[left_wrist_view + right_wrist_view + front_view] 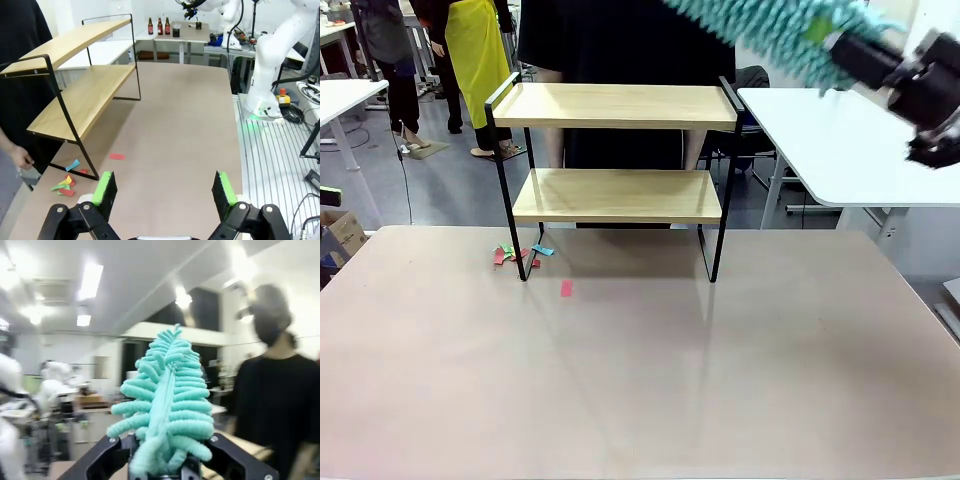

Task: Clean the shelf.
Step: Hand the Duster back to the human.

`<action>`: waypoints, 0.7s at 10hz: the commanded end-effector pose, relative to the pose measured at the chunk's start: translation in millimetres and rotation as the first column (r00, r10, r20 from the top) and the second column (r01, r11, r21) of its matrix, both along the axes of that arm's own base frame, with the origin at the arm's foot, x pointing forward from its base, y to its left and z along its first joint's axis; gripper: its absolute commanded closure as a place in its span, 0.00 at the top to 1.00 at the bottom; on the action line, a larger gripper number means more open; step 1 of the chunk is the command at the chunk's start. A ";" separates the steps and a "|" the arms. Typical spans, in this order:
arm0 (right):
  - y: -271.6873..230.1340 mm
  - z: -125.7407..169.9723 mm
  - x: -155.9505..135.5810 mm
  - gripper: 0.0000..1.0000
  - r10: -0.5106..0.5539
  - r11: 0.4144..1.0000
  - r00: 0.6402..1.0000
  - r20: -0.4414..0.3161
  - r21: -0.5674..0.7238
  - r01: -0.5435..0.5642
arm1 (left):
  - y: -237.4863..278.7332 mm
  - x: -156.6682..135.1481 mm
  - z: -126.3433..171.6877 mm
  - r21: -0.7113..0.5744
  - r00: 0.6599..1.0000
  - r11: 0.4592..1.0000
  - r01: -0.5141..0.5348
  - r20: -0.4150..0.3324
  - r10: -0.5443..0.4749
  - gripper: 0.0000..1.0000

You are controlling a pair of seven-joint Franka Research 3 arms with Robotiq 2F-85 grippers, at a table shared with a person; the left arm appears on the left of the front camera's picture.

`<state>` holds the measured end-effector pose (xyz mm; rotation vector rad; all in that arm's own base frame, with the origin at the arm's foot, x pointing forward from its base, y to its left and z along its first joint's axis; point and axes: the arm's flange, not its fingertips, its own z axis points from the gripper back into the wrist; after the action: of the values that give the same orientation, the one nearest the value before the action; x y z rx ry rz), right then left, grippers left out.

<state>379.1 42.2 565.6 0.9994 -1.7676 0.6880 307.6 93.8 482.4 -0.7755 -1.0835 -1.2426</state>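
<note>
The shelf [615, 106] stands at the table's far side, two light wooden boards in a black frame, both boards bare. High at the upper right, my right gripper [842, 46] is shut on a fluffy teal duster [760, 24], which reaches left above the shelf without touching it. In the right wrist view the duster [165, 400] rises from between the fingers of the right gripper [164, 467]. My left gripper [164, 190] is open with nothing in it, well above the table, and the shelf [75, 85] is to its left.
Coloured paper scraps [520, 253] lie on the table by the shelf's left front leg, and a red one [566, 288] lies nearer me. A person in black [275, 405] stands behind the shelf, one hand [20, 157] near its end. White tables [840, 140] flank it.
</note>
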 end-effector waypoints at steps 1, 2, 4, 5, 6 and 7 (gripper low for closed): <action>-12.1 -3.6 -1.9 0.16 -0.269 0.962 0.962 0.041 -0.025 0.271 | -0.6 1.2 -0.4 -0.020 1.000 1.000 0.005 0.029 -0.004 1.00; -30.7 -6.0 -6.3 0.16 -0.378 0.925 0.925 0.033 -0.023 0.379 | -0.6 1.2 -0.4 -0.020 1.000 1.000 0.005 0.029 -0.004 1.00; -62.4 -21.8 -10.9 0.16 -0.541 0.840 0.841 0.004 -0.045 0.540 | -0.6 1.2 -0.4 -0.020 1.000 1.000 0.005 0.029 -0.004 1.00; -74.6 -34.9 -13.5 0.16 -0.564 0.826 0.824 -0.047 -0.025 0.564 | -0.6 1.2 -0.4 -0.020 1.000 1.000 0.005 0.029 -0.004 1.00; -83.1 -50.1 -13.6 0.16 -0.595 0.803 0.798 -0.093 -0.043 0.594 | -0.6 1.2 -0.4 -0.020 1.000 1.000 0.005 0.029 -0.004 1.00; -90.5 -66.0 -13.6 0.16 -0.622 0.782 0.771 -0.138 -0.063 0.620 | -0.6 1.2 -0.4 -0.020 1.000 1.000 0.005 0.029 -0.004 1.00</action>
<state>379.1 -59.5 523.3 0.4231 -1.7977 0.2425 308.0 94.1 481.6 -0.7755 -1.0841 -1.2430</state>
